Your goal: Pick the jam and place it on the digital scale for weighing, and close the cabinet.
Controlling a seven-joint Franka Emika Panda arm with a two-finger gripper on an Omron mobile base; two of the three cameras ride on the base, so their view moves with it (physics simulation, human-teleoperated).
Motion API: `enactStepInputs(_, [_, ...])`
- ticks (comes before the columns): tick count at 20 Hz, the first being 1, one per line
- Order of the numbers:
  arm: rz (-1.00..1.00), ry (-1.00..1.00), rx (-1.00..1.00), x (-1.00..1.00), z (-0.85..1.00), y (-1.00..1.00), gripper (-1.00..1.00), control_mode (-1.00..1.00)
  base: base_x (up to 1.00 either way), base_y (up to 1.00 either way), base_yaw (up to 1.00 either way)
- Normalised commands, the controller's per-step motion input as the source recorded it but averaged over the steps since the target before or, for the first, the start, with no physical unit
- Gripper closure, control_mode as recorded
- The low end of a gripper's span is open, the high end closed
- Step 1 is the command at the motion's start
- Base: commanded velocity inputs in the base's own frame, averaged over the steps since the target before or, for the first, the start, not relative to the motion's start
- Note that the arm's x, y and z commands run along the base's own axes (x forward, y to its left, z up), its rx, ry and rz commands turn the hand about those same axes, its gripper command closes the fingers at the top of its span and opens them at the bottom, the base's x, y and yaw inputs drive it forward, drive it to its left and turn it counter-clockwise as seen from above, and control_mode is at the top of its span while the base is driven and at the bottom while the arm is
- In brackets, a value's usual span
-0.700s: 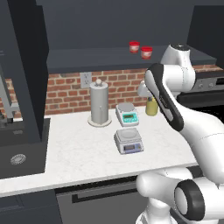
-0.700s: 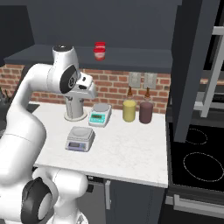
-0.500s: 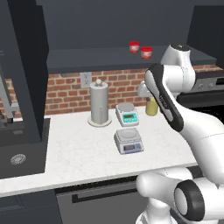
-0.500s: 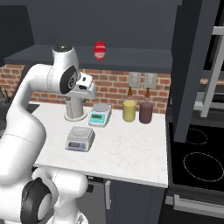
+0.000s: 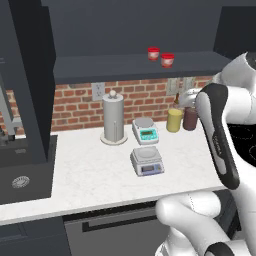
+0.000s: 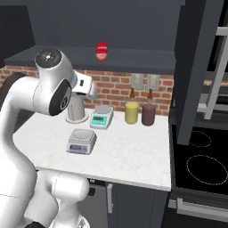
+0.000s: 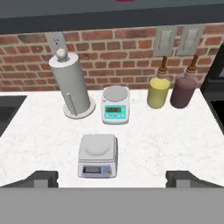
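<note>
Looking at progress, you have nothing done yet: the jam (image 5: 167, 60) sits on the open cabinet shelf (image 5: 125, 67) beside its twin jar (image 5: 153, 53), the digital scale (image 7: 98, 155) near the table's front edge is bare, and your claw (image 7: 112, 177) hangs spread apart, empty.

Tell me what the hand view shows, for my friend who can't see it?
A white counter in front of a brick wall holds a grey digital scale nearest the camera, with nothing on its plate. Behind it stand a teal-fronted scale, a paper towel holder, and yellow and dark red bottles.
</note>
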Motion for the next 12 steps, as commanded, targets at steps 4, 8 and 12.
enactStepInputs(4, [0.0,-0.06,0.0,0.12,1.0,-0.01,-1.0,-1.0,0.0,0.0,0.0])
enactStepInputs(8, [0.0,0.09,-0.03,0.41,0.94,0.01,-1.0,-1.0,0.0,0.0,0.0])
enactStepInputs(12, [0.0,0.02,-0.07,0.5,0.15,-0.01,-1.0,-1.0,0.0,0.0,0.0])
